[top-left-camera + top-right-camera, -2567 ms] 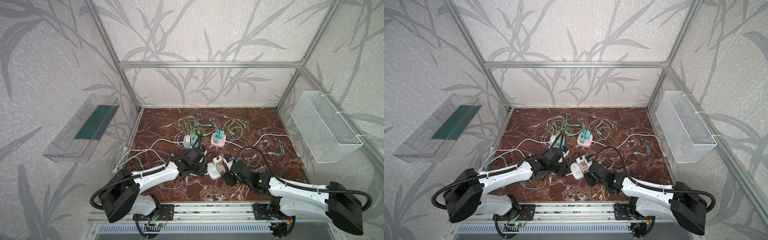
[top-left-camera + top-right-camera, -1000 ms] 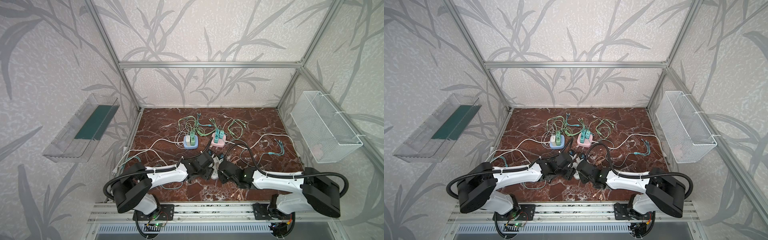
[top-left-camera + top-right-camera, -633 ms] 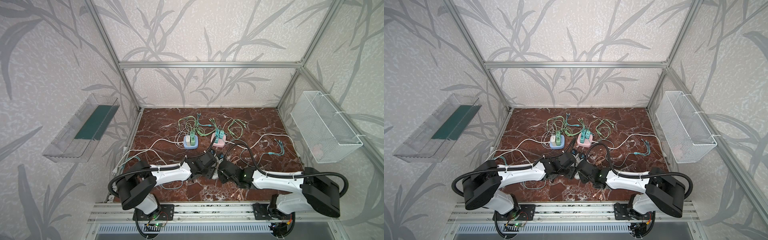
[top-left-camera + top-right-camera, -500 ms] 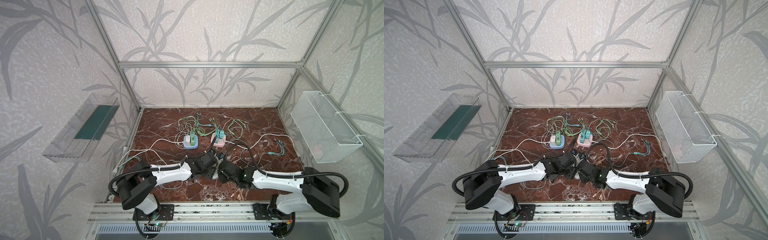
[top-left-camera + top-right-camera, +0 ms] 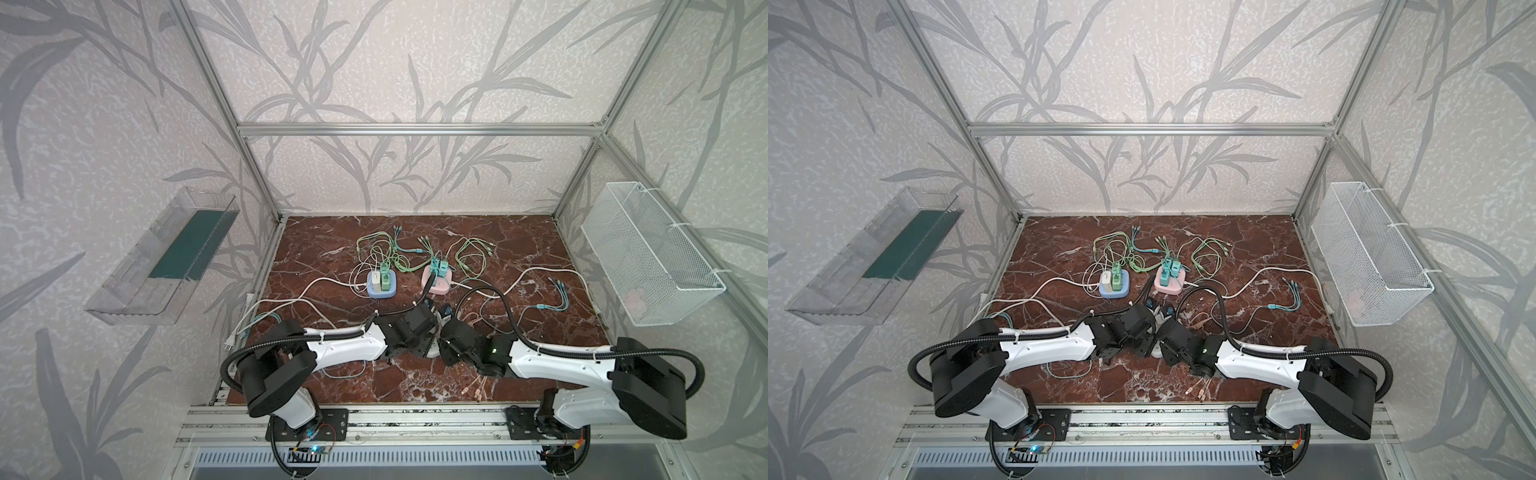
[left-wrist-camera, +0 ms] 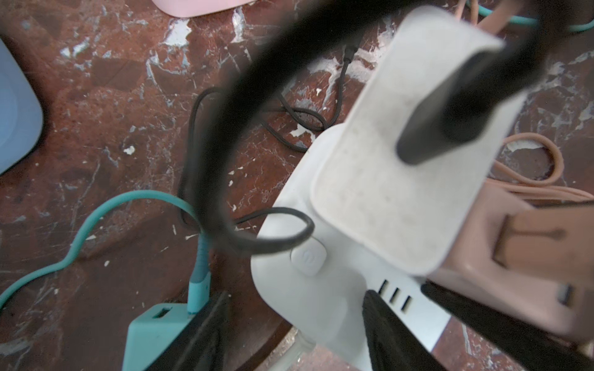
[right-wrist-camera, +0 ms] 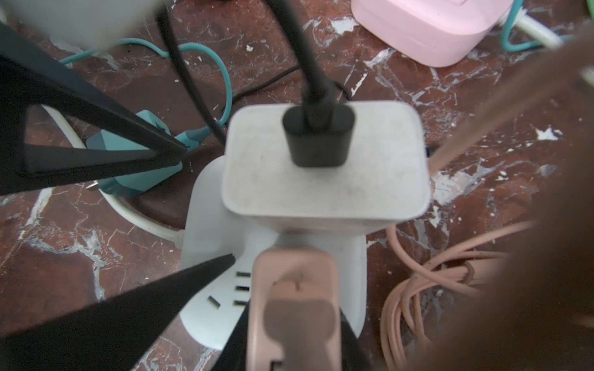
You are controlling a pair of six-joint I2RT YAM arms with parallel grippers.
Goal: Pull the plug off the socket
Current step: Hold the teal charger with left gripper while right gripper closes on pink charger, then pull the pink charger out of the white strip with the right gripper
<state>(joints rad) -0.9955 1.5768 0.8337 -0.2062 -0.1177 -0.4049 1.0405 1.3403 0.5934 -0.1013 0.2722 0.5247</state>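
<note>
A clear tray hangs on the left wall. The left arm lies low and reaches inward. The left gripper is spread, one finger by the teal charger and one over the socket, mid-front on the marble floor. The low right arm meets it, and the right gripper pinches the pink plug seated beside a white adapter. Cables crowd around. Bare marble runs along the back wall, and a basket hangs on the right wall.

The pink plug stands upright, seated in the white socket.
</note>
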